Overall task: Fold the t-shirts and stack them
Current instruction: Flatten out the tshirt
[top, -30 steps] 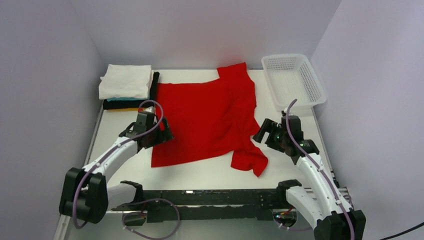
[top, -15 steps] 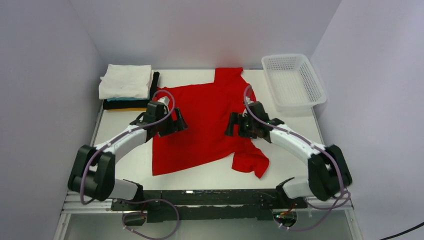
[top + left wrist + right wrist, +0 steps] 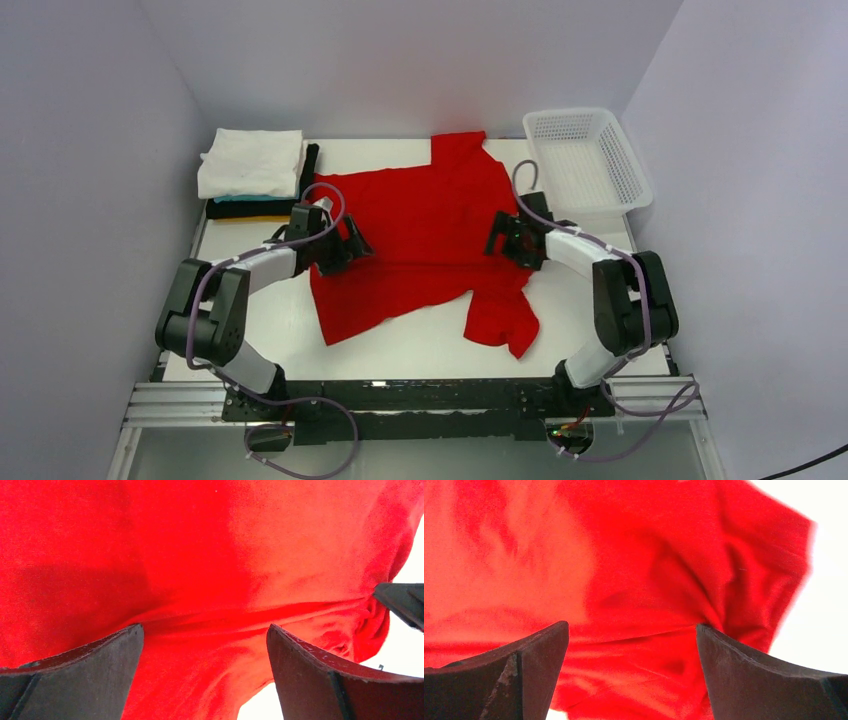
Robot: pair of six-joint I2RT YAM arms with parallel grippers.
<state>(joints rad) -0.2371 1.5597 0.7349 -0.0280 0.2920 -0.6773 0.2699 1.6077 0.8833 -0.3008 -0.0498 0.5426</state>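
Note:
A bright red t-shirt [image 3: 425,225] lies spread on the white table [image 3: 400,345], with one sleeve bunched at its near right corner [image 3: 500,322] and a crease running across its middle. My left gripper [image 3: 352,246] is open at the shirt's left edge, and in the left wrist view [image 3: 205,630] red cloth fills the wide gap between its fingers. At the shirt's right edge my right gripper [image 3: 497,238] is open too, over rumpled red cloth [image 3: 631,627]. Folded t-shirts form a stack [image 3: 250,165] at the back left, white on top, with teal, black and yellow-orange edges below.
A white mesh basket [image 3: 585,160] stands at the back right corner. Grey walls close in the table on the left, back and right. The arms' black base rail [image 3: 420,395] runs along the near edge.
Both arms shifted a little inward and back at the red shirt's left and right edges. The right gripper opened wider. The shirt's near left hem has drawn inward and a crease has formed.

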